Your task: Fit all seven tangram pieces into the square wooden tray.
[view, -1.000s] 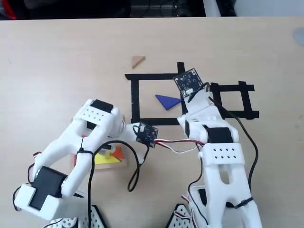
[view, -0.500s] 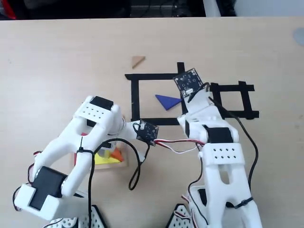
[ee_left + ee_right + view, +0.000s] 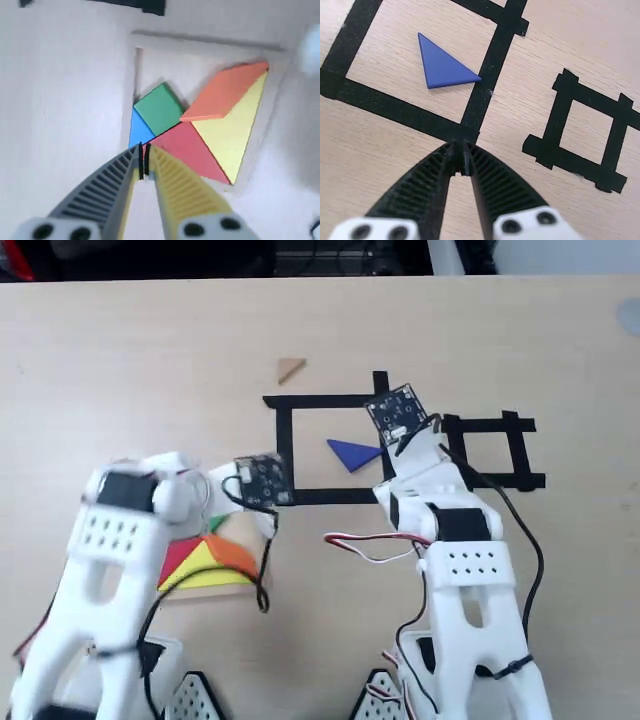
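Observation:
The square wooden tray (image 3: 215, 588) lies at the near left and holds red (image 3: 180, 555), yellow (image 3: 205, 565) and orange (image 3: 235, 555) pieces. In the left wrist view the tray (image 3: 200, 42) also shows a green square (image 3: 159, 107) and a small blue triangle (image 3: 139, 131). My left gripper (image 3: 142, 161) hovers shut over the tray's edge by the blue and red pieces, holding nothing. A dark blue triangle (image 3: 355, 453) lies inside the large taped rectangle. My right gripper (image 3: 460, 156) is shut and empty above the tape line near that blue triangle (image 3: 442, 65). A tan triangle (image 3: 290, 368) lies beyond the rectangle.
Black tape marks a large rectangle (image 3: 283, 445) and a smaller square (image 3: 490, 453) to its right. The right arm (image 3: 450, 530) stands over the rectangle's near right corner. Bare tabletop stretches across the far side and the far left.
The left arm has swung left and back off the tray, uncovering the pieces in it. The right arm and the loose triangles have not moved.

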`<move>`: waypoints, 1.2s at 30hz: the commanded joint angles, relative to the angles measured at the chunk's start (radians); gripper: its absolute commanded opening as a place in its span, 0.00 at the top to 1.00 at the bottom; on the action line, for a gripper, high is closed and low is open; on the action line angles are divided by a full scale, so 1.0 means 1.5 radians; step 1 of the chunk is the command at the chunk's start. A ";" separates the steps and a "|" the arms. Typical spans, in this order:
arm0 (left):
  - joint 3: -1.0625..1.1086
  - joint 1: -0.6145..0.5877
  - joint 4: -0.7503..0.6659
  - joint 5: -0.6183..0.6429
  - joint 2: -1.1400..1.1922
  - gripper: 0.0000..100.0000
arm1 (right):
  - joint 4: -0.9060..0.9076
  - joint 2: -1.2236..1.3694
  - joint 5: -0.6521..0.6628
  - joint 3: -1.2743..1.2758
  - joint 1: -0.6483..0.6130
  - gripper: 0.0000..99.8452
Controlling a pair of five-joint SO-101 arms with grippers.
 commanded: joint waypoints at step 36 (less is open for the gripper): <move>0.251 0.027 -0.224 0.484 0.029 0.97 | -0.014 -0.008 0.003 0.007 -0.009 0.99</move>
